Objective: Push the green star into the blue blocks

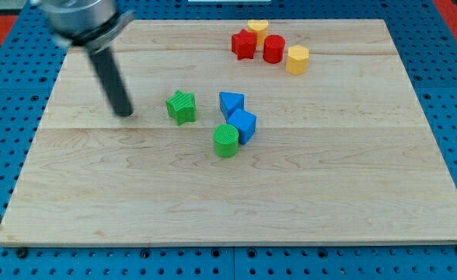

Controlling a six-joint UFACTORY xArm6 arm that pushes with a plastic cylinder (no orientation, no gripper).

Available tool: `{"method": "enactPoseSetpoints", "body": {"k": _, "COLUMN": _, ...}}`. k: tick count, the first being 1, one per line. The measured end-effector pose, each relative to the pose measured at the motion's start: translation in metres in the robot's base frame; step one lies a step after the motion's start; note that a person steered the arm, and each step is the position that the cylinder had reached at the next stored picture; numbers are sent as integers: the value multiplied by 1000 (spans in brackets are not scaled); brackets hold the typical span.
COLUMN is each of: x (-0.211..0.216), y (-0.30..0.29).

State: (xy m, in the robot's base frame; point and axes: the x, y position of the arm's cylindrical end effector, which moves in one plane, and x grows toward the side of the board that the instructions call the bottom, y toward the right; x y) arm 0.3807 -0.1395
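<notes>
I am taking the green star [181, 106] as my landmark, and it is lying flat on the wooden bench [236, 194], a little toward the view's top and left of the bench's middle. My end effector is a plain dark rod with nothing to open or close, so it is gripping nothing; my tip [124, 113] is resting on the bench to the view's left of the green star, near it but apart from it, with bare wood showing between the two. The rod is leaning up toward the view's top left, where its blurred mount is leaving the picture. To the view's right of the green star, just beside it with a narrow gap, the blue triangular block [231, 103] is sitting, and slightly lower and farther right the blue cube-like block [242, 124] is touching or almost touching that triangle. Down and to the right of the green star, the green cylinder [226, 141] is standing pressed against the blue cube-like block. Well apart from the green star, toward the view's top right, four blocks are clustering: a red star [244, 45], a yellow block [257, 28] whose shape I cannot make out behind it, a red cylinder [273, 49] and a yellow hexagonal block [297, 59].
</notes>
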Motion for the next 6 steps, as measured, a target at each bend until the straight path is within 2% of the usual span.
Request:
{"method": "enactPoseSetpoints", "body": {"k": 1, "x": 25, "y": 33}}
{"method": "enactPoseSetpoints", "body": {"k": 2, "x": 72, "y": 46}}
{"method": "enactPoseSetpoints", "body": {"k": 3, "x": 71, "y": -17}}
{"method": "enactPoseSetpoints", "body": {"k": 4, "x": 22, "y": -28}}
{"method": "enactPoseSetpoints", "body": {"k": 5, "x": 46, "y": 55}}
{"method": "enactPoseSetpoints", "body": {"k": 6, "x": 63, "y": 91}}
